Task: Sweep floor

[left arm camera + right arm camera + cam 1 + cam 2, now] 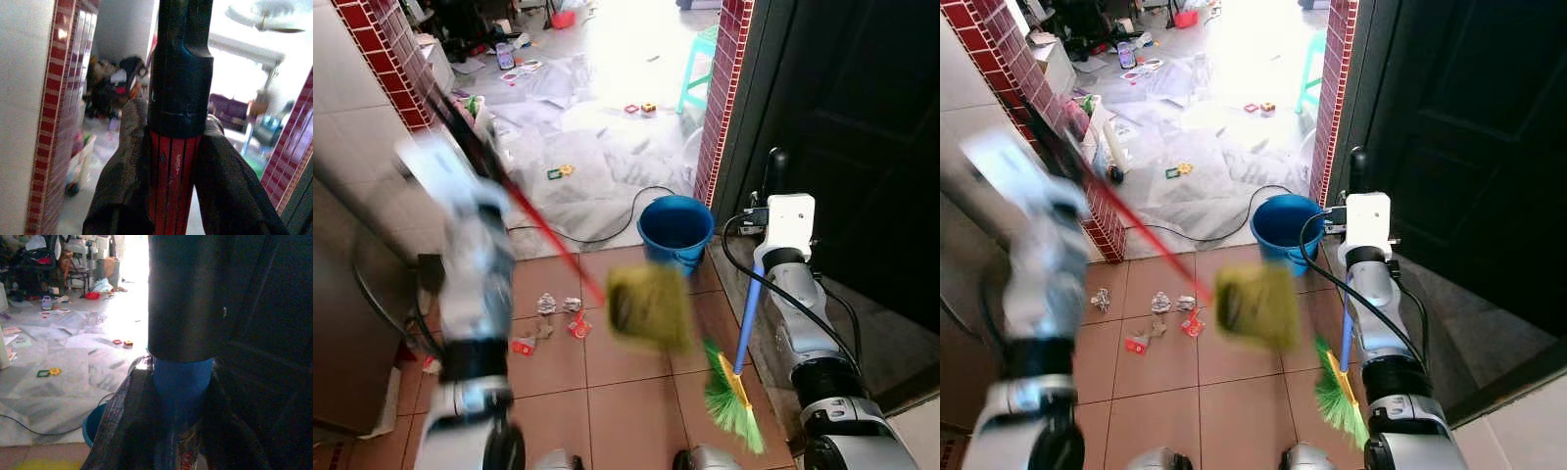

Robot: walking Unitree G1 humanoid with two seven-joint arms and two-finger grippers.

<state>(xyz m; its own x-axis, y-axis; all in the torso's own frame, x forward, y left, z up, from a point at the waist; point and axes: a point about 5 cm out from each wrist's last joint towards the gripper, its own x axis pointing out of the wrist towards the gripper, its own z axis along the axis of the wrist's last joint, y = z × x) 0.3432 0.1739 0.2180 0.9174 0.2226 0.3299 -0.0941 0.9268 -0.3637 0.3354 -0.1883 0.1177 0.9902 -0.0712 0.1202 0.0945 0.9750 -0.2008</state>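
My left gripper (pixel 173 116) is shut on the red and black handle (pixel 543 230) of a long-handled dustpan. The arm and the yellow-green pan (pixel 649 305) are smeared by motion, and the pan hangs over the brown tiles. My right gripper (pixel 178 377) is shut on the blue broom handle (pixel 749 313), just under its black top. The green bristles (pixel 732 401) rest on the floor by my right side. Crumpled paper (pixel 546 304) and red wrappers (pixel 579 328) lie on the tiles left of the pan.
A blue bucket (pixel 675 230) stands just beyond the pan, with a black cable (pixel 607 233) looping past it. A red brick pillar (pixel 720 98) and a dark door (pixel 842 147) close the right side. Plastic sheets and small toys (pixel 560 172) litter the far room.
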